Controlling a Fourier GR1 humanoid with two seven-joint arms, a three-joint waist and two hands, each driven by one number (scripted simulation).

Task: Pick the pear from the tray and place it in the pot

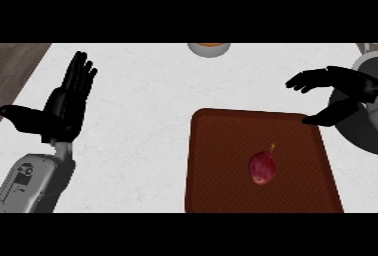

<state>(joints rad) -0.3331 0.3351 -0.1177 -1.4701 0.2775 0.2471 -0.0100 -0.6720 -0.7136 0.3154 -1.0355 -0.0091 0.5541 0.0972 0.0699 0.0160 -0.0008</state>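
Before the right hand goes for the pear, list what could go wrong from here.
1. The right hand hovers curled beyond the tray's far right corner, well off the pear; it must travel back, and could clip the tray's rim on the way.
2. The pear lies on its side on the flat tray, so a glancing touch may roll it away.
3. The pot is cut off at the view's right edge, so judging the drop could be hard.

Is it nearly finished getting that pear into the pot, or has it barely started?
Barely started, by the look of it. Nothing looks done: the reddish pear lies on the brown tray, untouched. In hand: the right robot hand hangs empty, fingers curled, past the tray's far right corner, above the dark pot. The left robot hand rests open at the left. Left: grasping the pear, carrying it, placing it.
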